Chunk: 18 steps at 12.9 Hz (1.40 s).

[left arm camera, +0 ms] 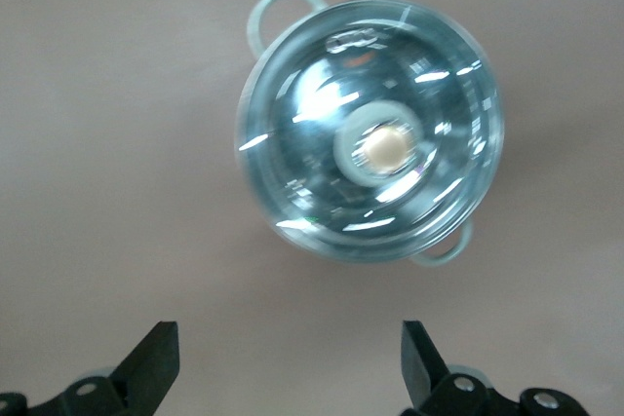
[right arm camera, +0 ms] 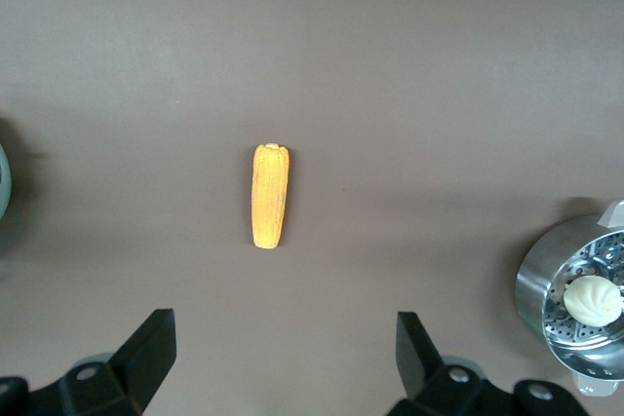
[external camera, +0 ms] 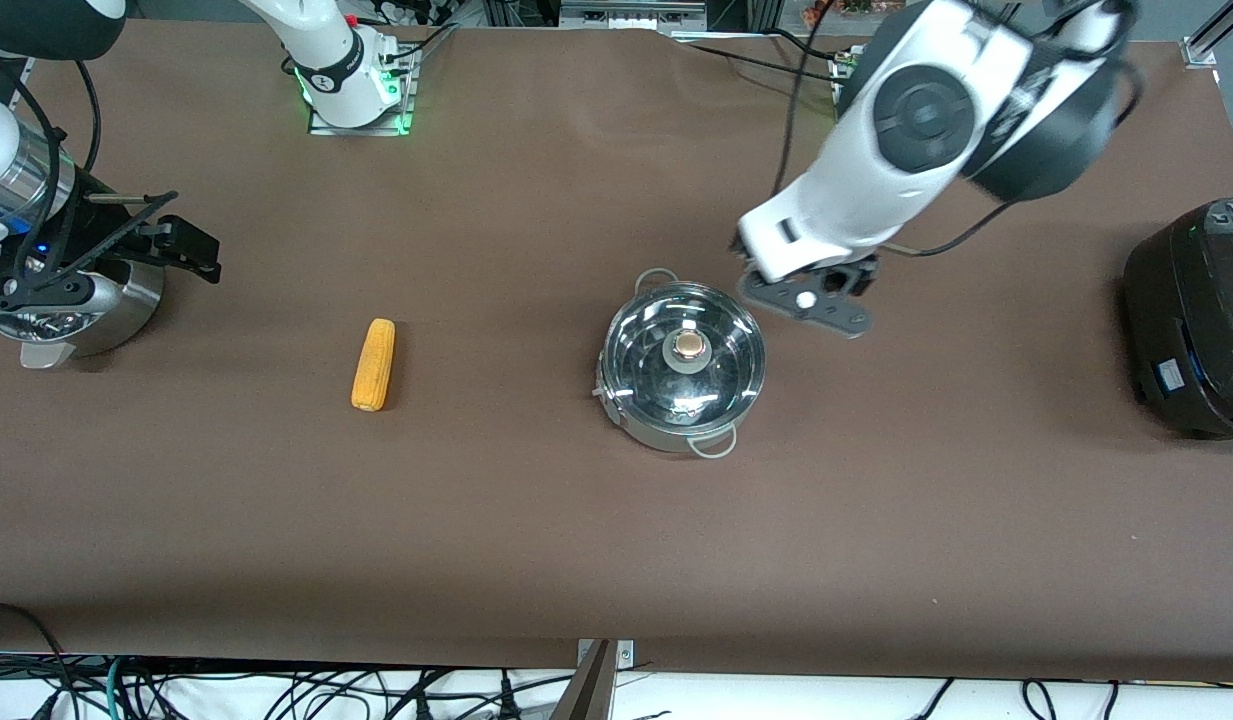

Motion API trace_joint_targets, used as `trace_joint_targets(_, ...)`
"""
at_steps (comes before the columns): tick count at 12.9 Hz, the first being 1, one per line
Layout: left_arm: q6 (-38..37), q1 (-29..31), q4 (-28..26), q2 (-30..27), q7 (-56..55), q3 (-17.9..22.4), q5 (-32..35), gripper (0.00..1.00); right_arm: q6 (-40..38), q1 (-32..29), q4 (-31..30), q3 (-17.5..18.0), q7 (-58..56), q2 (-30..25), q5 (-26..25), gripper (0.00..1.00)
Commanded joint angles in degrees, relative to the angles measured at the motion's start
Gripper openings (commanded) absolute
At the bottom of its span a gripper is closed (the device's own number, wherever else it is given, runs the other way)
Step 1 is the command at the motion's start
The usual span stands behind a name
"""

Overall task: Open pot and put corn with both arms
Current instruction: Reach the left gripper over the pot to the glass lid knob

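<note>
From my remote station I read the scene as follows.

Pot: The pot (external camera: 684, 366) stands on the brown table (external camera: 576, 540) near its middle, somewhat toward the left arm's end. Its glass lid (external camera: 721, 345) is seated on it, with the knob (external camera: 689, 346) at the centre. One loop handle points toward the robots' bases and the other toward the front camera.

Left gripper: The left gripper (external camera: 811, 300) hangs in the air over the table just beside the pot's rim, on the side toward the robots' bases and the left arm's end. In the left wrist view I see its two fingers (left arm camera: 156, 362) spread wide with nothing between them; the pot (left arm camera: 370, 129) lies clear of them and the knob (left arm camera: 383, 148) is untouched.

Corn: The corn (external camera: 374, 364) lies flat on the table, well apart from the pot and toward the right arm's end, with its long axis running roughly from the bases toward the front camera.

Right gripper: The right gripper (external camera: 176, 245) is at the right arm's end of the table, over a steel steamer bowl (external camera: 86, 315). The right wrist view shows its fingers (right arm camera: 151, 353) released and empty, the corn (right arm camera: 270, 195) lying apart from them on bare table, and a white bun (right arm camera: 593, 299) in the steamer bowl.

A black cooker (external camera: 1191, 320) sits at the left arm's end of the table.
</note>
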Motion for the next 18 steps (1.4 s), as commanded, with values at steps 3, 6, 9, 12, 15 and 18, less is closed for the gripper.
trace_joint_targets(3,7.45,-4.94,4.19,8.09,-4.38,0.55,0.55,1.0,0.0,-0.26,1.27,0.17,-1.01,0.6,-0.8,1.0)
trace_joint_targets(6,11.86,-4.68,3.06,9.16,-3.59,0.55,0.63,1.0,0.0,-0.26,1.27,0.17,-1.01,0.51,-0.8,1.0)
trace_joint_targets(9,12.22,-4.33,2.43,11.26,-3.5,0.55,0.63,1.0,0.0,-0.26,1.27,0.17,-1.01,0.6,-0.8,1.0)
trace_joint_targets(12,14.84,-4.59,2.43,13.9,-3.33,0.64,3.52,1.0,0.09,-0.26,1.27,0.17,-1.01,0.6,-0.8,1.0)
trace_joint_targets(15,15.12,-4.77,2.43,15.83,-3.33,0.64,4.06,1.0,0.09,-0.26,1.27,0.17,-1.01,0.6,-0.8,1.0)
trace_joint_targets(18,15.03,-4.94,2.26,15.93,-3.33,0.55,3.97,1.0,0.0,-0.26,1.27,0.17,-0.92,0.6,-0.63,1.0)
